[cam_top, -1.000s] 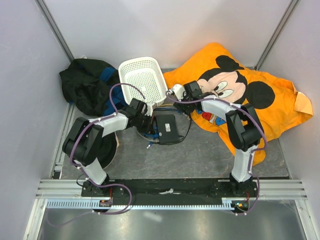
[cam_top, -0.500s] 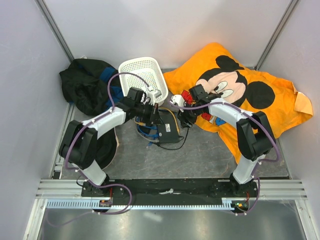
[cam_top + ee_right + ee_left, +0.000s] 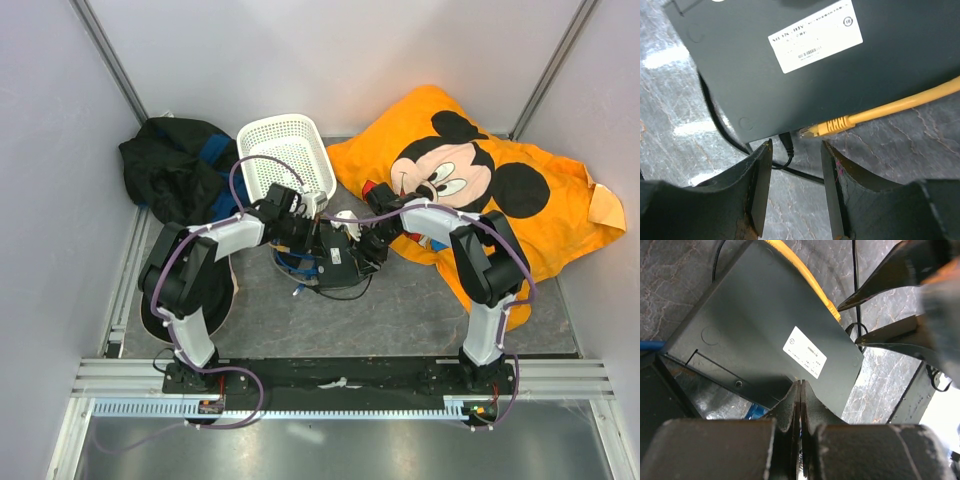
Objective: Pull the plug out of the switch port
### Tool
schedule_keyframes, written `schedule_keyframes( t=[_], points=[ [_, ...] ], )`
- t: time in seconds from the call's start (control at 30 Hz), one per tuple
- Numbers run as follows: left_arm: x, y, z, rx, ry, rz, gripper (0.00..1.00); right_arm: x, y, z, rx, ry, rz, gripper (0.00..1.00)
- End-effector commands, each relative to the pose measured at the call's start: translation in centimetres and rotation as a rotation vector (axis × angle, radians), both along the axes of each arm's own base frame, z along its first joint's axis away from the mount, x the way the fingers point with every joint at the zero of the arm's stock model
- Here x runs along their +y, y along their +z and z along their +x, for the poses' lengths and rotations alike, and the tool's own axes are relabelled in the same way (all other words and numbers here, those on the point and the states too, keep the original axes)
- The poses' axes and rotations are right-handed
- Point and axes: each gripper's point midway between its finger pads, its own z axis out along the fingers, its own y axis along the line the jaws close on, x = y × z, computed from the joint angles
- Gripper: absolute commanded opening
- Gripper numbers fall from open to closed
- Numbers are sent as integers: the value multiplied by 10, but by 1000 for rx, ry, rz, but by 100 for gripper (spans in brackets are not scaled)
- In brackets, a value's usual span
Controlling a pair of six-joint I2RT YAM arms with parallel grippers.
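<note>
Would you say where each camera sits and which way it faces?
Top external: above, behind the bases, looking down; left arm and right arm meet at the switch.
Left wrist: on its arm, facing the label past the shut left tool.
Right wrist: on its arm, facing the yellow plug past the open right tool.
Shared: both wrist views show that label.

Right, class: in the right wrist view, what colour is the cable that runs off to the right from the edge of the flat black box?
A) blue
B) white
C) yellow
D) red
C: a yellow cable ends in a yellow plug at the edge of the black box, just ahead of the right gripper, whose fingers stand apart.
</note>
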Motion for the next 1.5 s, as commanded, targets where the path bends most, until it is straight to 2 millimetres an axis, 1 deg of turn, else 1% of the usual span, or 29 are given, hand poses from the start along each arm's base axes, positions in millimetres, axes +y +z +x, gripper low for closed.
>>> schedule_keyframes(
  t=[0.0,0.1,0.17,0.23,0.37,0.4,0.5,0.53,0.6,0.7,0.8,0.9,1.0,1.03,1.1,1.13,1.2,1.27,1.47],
  points=[
    [30,-36,-6,2,54,171,2,9,-6,1,27,10,38,51],
    [41,-48,-9,-13,52,228,2,9,-14,-1,32,31,19,51],
    [46,-53,-10,-8,59,247,2,7,-19,-1,27,50,8,50],
    [44,-53,-11,-6,50,238,2,4,-23,-6,41,72,-10,49],
    [42,-51,-2,-24,53,244,2,-5,-28,-16,32,151,-56,47],
    [42,-52,-1,-25,51,245,2,-8,-31,-21,37,162,-68,47],
    [40,-50,3,-30,59,243,2,-11,-33,-27,-15,208,-108,44],
    [40,-50,4,-34,59,241,2,-9,-34,-29,-34,224,-123,44],
    [39,-51,4,-30,59,241,2,-9,-40,-27,-84,214,-151,44],
    [40,-52,2,-20,62,242,2,-3,-43,-24,-125,214,-162,45],
    [39,-53,1,-13,62,237,2,2,-46,-22,-122,185,-155,43],
    [40,-55,0,-10,62,242,2,3,-49,-22,-137,179,-168,40],
    [41,-57,-2,-7,64,245,2,0,-48,-19,-167,173,-177,34],
    [41,-58,-3,-3,64,245,2,-1,-48,-19,-172,174,-177,27],
    [41,-58,-3,-2,65,243,2,-4,-48,-20,-185,184,-187,19],
    [42,-59,-4,2,67,250,2,-6,-48,-20,-188,184,-191,10],
    [45,-63,-7,16,82,273,2,-11,-48,-20,-201,197,-211,1],
    [50,-69,-11,28,99,313,2,-15,-48,-21,-212,213,-224,0],
    [46,-77,-15,29,92,360,2,-33,-46,-27,-263,288,-270,0]
  ],
)
